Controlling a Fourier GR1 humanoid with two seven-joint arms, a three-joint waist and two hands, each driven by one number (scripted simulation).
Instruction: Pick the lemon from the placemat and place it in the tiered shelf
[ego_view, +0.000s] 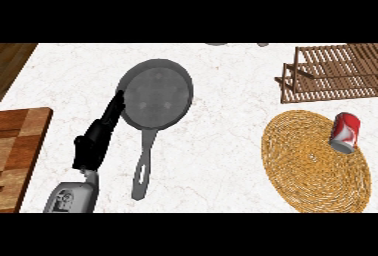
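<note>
Head view, looking steeply down on a white marbled bench (221, 165). The left hand (94, 140) is entering from the lower left on its grey forearm (72, 196); its black fingers (113, 107) are lying straight and together, extended toward the far side, and are holding nothing. The fingertips are resting just beside the left rim of a grey frying pan (155, 92), though contact cannot be confirmed. The pan's handle (143, 167) is pointing toward the near edge and is lying to the right of the hand. The right hand is not appearing in the view.

At right, a round woven placemat (314, 165) is lying on the bench. A red and white soda can (345, 131) is lying on its side at the mat's upper right edge, its silver end facing the near side. No lemon is showing on the placemat or anywhere else in the view. Beyond the mat, at upper right, a wooden slatted tiered shelf (332, 72) is standing on the bench. A wooden chopping board (18, 155) is occupying the left edge.
</note>
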